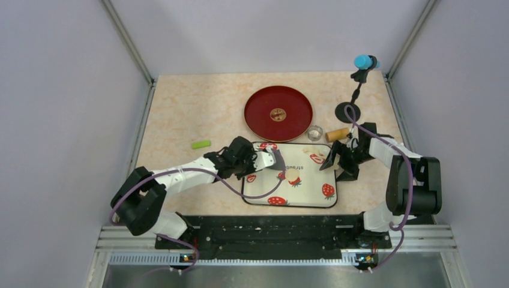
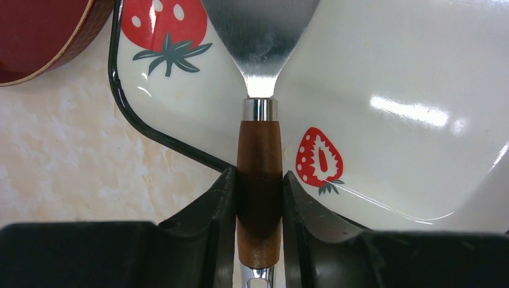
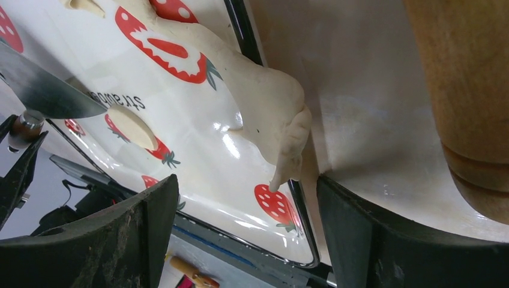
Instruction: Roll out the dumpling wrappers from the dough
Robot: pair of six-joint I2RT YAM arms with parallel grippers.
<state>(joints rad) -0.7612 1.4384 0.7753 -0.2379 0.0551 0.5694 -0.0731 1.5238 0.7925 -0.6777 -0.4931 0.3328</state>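
1. Top view: the tray is set at the near middle of the table. The spatula is clamped in the left gripper, its blade held over the tray's far-left part. A disc of dough is seen on the tray, just near-right of the blade. The right gripper is held at the tray's right edge. The plate, ring and roller are laid beyond the tray.
2. Left wrist view: the fingers are pressed onto the spatula's wooden handle.
3. Right wrist view: the right fingers are spread wide, with nothing pinched. The dough is draped over the tray's right rim.
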